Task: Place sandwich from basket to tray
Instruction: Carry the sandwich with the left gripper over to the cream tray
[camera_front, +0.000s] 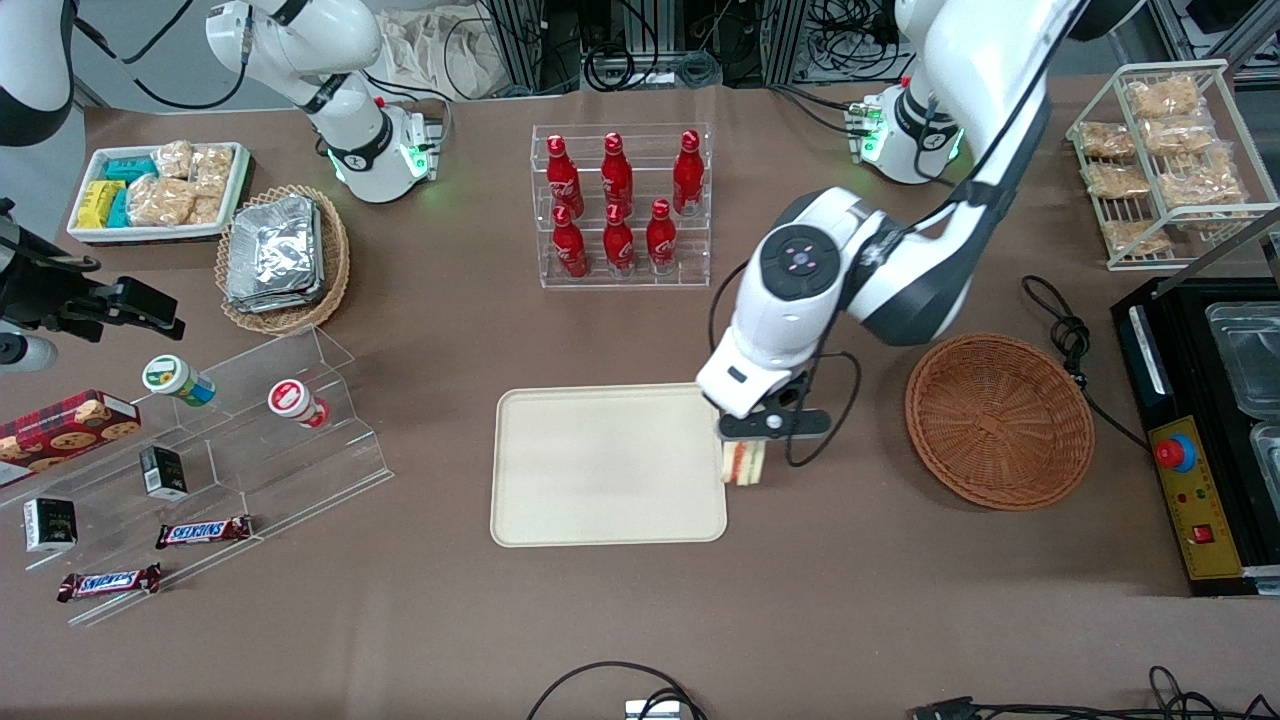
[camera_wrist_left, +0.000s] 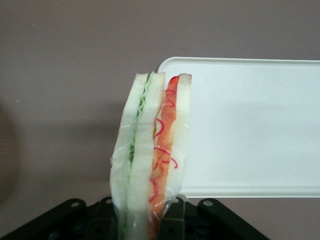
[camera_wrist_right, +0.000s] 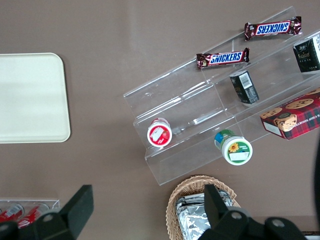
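My left gripper (camera_front: 745, 452) hangs above the tray's edge on the basket's side, shut on the sandwich (camera_front: 743, 464). In the left wrist view the sandwich (camera_wrist_left: 152, 150) is a plastic-wrapped wedge of pale bread with green and red-orange filling, pinched between the black fingers (camera_wrist_left: 195, 220) of my left gripper (camera_wrist_left: 150, 225). The cream tray (camera_front: 608, 466) lies flat on the brown table, and the wrist view shows its rim and corner (camera_wrist_left: 250, 125) under the sandwich. The reddish-brown wicker basket (camera_front: 998, 420) sits empty toward the working arm's end.
A clear rack of red bottles (camera_front: 620, 205) stands farther from the front camera than the tray. An acrylic stand with cups and Snickers bars (camera_front: 205, 530) lies toward the parked arm's end. A black machine (camera_front: 1205, 430) and a cable (camera_front: 1065, 335) flank the basket.
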